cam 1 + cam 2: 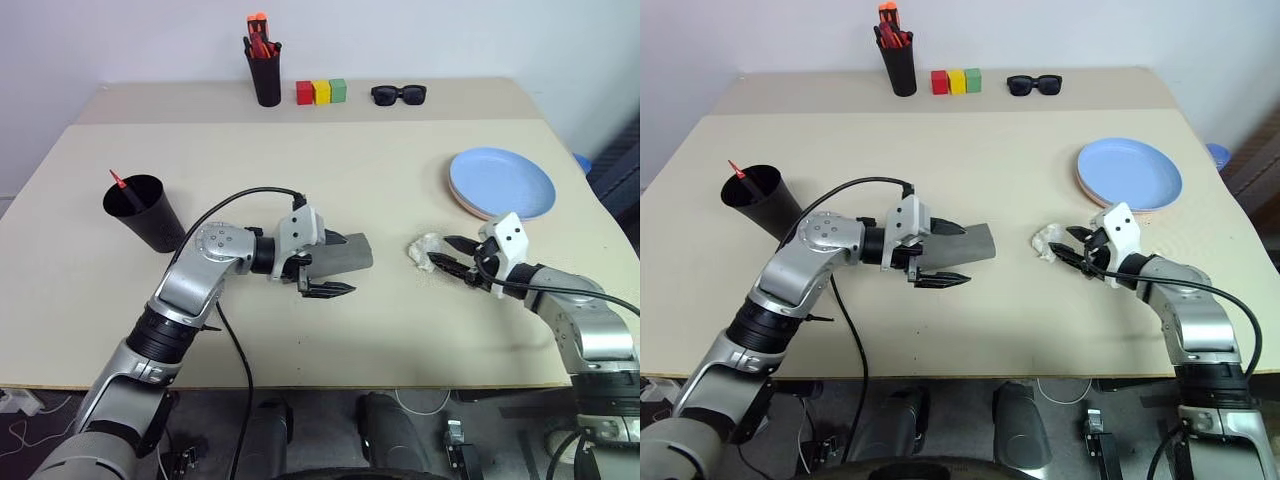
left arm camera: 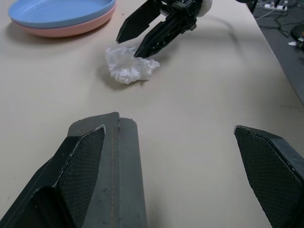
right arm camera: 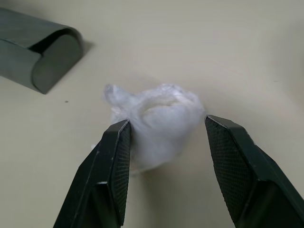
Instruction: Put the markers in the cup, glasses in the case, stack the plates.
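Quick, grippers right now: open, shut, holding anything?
Left gripper: open, around the grey case, not clamped.
Right gripper: open, straddling the crumpled white tissue.

No text, label, brand, number or sign can be read on anything here

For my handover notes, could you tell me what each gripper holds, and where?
Nothing is held: the left gripper is open beside the case, the right gripper open around the white wad.
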You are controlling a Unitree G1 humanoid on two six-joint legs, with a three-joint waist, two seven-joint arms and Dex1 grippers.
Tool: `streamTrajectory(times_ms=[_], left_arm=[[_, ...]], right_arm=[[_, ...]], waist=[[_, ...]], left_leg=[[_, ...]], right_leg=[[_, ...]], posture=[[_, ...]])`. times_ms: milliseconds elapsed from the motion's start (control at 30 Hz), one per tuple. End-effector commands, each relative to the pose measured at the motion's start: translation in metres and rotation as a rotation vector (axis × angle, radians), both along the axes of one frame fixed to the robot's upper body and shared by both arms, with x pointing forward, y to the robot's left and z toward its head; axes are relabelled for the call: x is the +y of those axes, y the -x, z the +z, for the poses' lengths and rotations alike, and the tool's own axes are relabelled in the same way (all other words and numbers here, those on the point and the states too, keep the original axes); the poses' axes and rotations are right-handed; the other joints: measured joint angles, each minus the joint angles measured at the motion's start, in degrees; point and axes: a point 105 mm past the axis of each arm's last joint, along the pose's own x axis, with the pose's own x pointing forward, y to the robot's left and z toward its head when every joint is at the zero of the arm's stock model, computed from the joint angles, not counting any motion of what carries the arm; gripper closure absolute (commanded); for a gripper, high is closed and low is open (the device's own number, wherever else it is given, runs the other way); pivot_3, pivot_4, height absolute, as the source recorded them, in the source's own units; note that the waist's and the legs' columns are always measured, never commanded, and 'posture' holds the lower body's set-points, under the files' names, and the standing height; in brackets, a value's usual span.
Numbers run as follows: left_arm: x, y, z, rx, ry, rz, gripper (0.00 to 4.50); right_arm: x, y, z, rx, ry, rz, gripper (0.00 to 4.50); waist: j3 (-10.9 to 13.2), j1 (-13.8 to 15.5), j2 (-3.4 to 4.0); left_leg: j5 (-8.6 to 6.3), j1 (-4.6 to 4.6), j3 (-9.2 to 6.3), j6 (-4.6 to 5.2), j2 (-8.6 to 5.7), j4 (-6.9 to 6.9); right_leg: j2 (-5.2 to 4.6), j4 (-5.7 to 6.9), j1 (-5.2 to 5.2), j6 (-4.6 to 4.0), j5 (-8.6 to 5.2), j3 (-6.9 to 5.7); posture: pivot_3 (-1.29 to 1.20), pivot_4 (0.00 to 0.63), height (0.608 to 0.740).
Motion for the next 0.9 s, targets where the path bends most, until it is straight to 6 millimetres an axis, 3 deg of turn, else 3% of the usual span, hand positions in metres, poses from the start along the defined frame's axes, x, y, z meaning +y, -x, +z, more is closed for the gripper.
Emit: streamTrajectory(times_ms=[33, 133, 167, 233, 333, 367, 567, 800, 900], left_arm=[[0.001, 0.003, 0.012, -0.043, 0.02, -0.004, 0.0], [0.002, 0.003, 0.011, -0.045, 0.017, 0.002, 0.0], [0.002, 0.003, 0.011, -0.045, 0.016, 0.003, 0.0], [0.002, 0.003, 0.012, -0.045, 0.016, 0.004, 0.0], [0.002, 0.004, 0.011, -0.046, 0.017, 0.008, 0.0], [0.002, 0.004, 0.011, -0.046, 0.018, 0.009, 0.0], [-0.002, 0.002, 0.012, -0.05, 0.031, 0.017, 0.0], [-0.01, -0.01, 0.022, -0.086, 0.078, 0.071, 0.0], [-0.011, -0.013, 0.024, -0.098, 0.086, 0.09, 0.0]], right_arm=[[0.009, 0.002, 0.0, 0.022, -0.022, 0.043, 2.03], [0.011, 0.002, -0.002, 0.036, -0.024, 0.051, 2.03], [0.011, 0.001, -0.002, 0.035, -0.025, 0.05, 2.27], [0.011, 0.0, -0.001, 0.033, -0.025, 0.047, 2.88], [0.011, -0.004, 0.005, 0.001, -0.029, 0.038, 4.24], [0.011, -0.004, 0.008, -0.014, -0.03, 0.035, 4.44], [0.001, -0.019, 0.04, -0.179, -0.066, -0.048, 4.44], [-0.065, -0.073, 0.072, -0.388, 0.043, -0.403, 4.44], [-0.076, -0.084, 0.074, -0.413, 0.061, -0.468, 4.44]], waist=[[0.0, 0.0, 0.0], [0.0, 0.01, 0.0], [0.0, 0.02, 0.0], [0.0, -0.01, 0.0], [0.0, -0.04, 0.0], [0.0, -0.03, 0.0], [0.0, -0.07, 0.0], [0.0, -0.07, 0.0], [0.01, -0.1, 0.0]], left_leg=[[0.0, 0.0, 0.0, 0.0, 0.0, 0.01], [0.0, 0.0, 0.0, 0.0, 0.0, 0.0], [0.0, 0.0, 0.0, 0.0, 0.0, 0.0], [0.0, 0.0, 0.0, 0.0, 0.0, 0.0], [0.0, 0.0, 0.0, 0.0, 0.0, 0.0], [0.0, 0.0, 0.0, 0.0, 0.0, 0.0], [0.0, 0.0, 0.0, 0.0, 0.0, 0.01], [0.0, 0.0, 0.0, -0.01, 0.0, -0.02], [0.0, -0.02, 0.01, -0.01, -0.01, -0.09]], right_leg=[[0.0, 0.0, 0.0, 0.0, 0.0, 0.0], [0.0, 0.0, 0.0, 0.0, 0.0, 0.0], [0.0, 0.0, 0.0, 0.0, 0.0, 0.0], [0.0, 0.0, 0.0, 0.0, 0.0, 0.0], [0.0, 0.0, -0.01, 0.0, 0.0, 0.0], [0.0, 0.0, -0.01, 0.0, 0.0, 0.0], [0.0, 0.0, -0.01, 0.0, 0.0, 0.0], [0.0, 0.0, -0.01, -0.01, 0.0, 0.0], [0.0, 0.0, -0.08, -0.01, 0.0, 0.0]], posture=[[0.0, 0.15, 0.74], [0.0, 0.15, 0.74], [0.0, 0.15, 0.74], [0.0, 0.15, 0.74], [0.0, 0.15, 0.74], [0.0, 0.15, 0.74], [0.0, 0.15, 0.74], [0.0, 0.15, 0.74], [0.0, 0.15, 0.74]])
